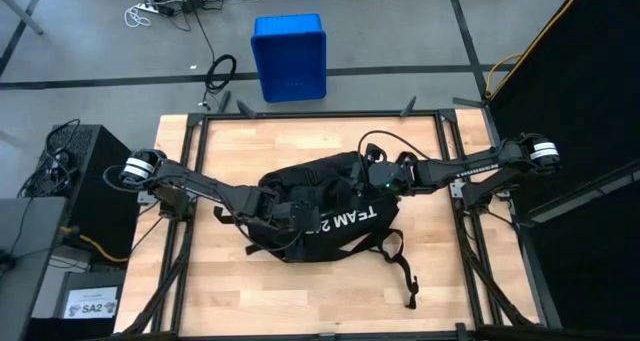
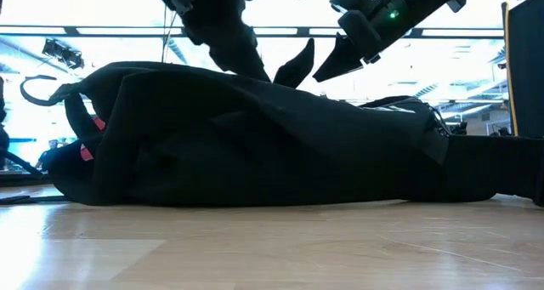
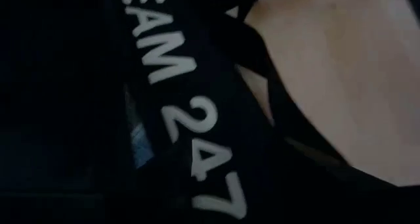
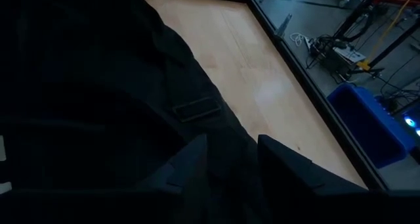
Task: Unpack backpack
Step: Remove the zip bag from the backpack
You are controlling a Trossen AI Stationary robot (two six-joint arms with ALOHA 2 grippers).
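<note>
A light wooden surface (image 1: 200, 281) stands on a grey concrete floor (image 1: 90, 41). Beyond it sit a blue plastic crate (image 1: 290, 56) and tangled cables (image 1: 170, 6). Bright windows (image 2: 476, 56) light the room behind.

Both arms reached inward toward the middle of the table. The left gripper (image 1: 287, 213) was low, its fingers spread apart. The right gripper (image 4: 230, 159) showed two fingers slightly apart.

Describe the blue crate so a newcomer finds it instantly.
Start from the wooden table where the black backpack lies. Look past its far edge to the grey floor: the blue plastic crate stands there, the only bright blue, boxy thing among the cables.
</note>
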